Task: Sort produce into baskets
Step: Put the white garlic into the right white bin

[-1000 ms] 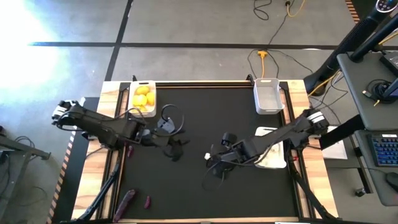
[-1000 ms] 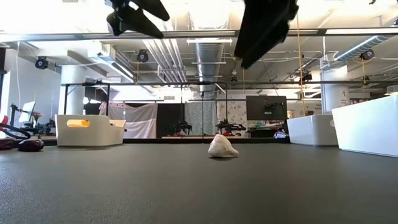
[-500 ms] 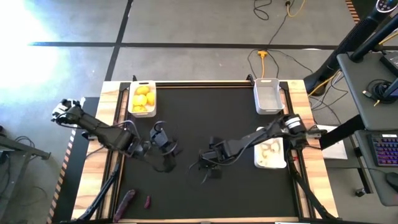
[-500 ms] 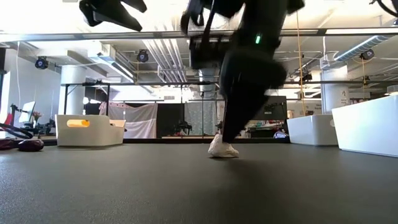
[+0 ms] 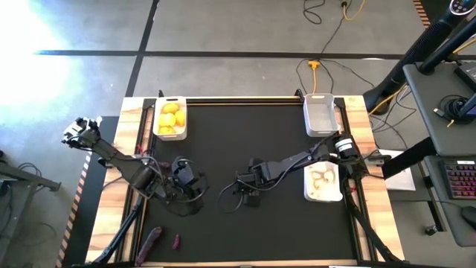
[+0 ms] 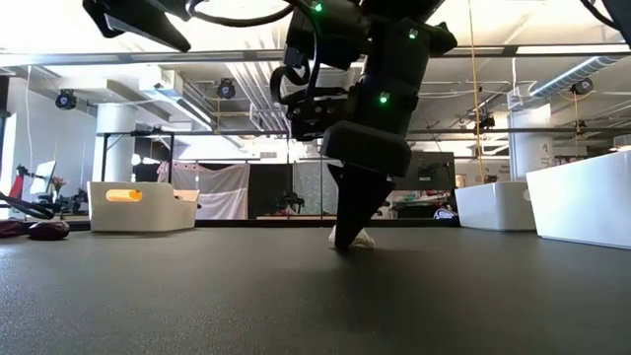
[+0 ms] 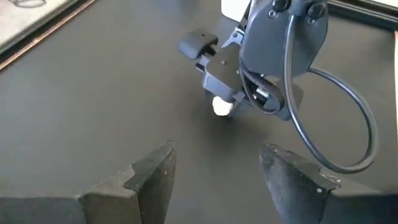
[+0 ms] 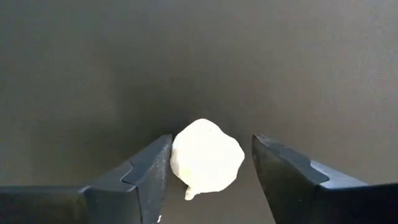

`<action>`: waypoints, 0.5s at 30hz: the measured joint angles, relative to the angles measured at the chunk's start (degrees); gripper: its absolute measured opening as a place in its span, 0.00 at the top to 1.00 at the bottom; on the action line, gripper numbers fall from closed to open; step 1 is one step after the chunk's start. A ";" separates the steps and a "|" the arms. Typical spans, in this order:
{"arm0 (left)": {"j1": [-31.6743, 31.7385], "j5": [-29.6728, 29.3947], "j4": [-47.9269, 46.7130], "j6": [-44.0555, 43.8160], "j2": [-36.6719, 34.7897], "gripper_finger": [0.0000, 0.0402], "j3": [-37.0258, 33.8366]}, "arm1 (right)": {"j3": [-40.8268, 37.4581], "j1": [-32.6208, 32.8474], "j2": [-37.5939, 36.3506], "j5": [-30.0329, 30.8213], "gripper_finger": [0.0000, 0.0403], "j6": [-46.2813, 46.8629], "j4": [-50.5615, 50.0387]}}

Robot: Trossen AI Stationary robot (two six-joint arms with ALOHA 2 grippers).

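1. right gripper (image 8: 208,165): lowered to the table mat (image 5: 245,141) at mid-table, fingers part-way apart and straddling a white garlic bulb (image 8: 207,155). one finger is at the bulb's side; a gap shows at the other, so nothing is gripped yet.
2. garlic bulb: on the mat, well apart from the garlic basket (image 5: 323,184), which sits at the right edge and already holds pale bulbs.
3. step in hand, by judgement: close on the bulb. keep it centred between the fingers and squeeze gently, since the round shape may roll or pop out.
4. lift straight up before travelling toward the garlic basket.
5. left gripper (image 7: 214,171): hovers with fingers apart and empty, on the far side of the bulb from the garlic basket, facing the right gripper.
6. lemon basket (image 5: 170,119) and empty basket (image 5: 320,113): both at the far edge, beyond the garlic basket.
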 joint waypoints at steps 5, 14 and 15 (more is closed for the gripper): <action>0.09 -1.07 -0.09 0.82 0.00 0.46 0.01 | 0.00 -0.16 -0.07 -0.25 0.56 1.00 0.05; 2.49 0.62 2.50 6.35 0.00 0.46 -0.12 | 1.58 0.43 -8.69 -5.24 0.73 9.50 -12.03; 3.05 1.42 3.79 7.74 0.00 0.46 -0.12 | 1.62 0.92 -10.62 -5.46 0.73 10.85 -14.18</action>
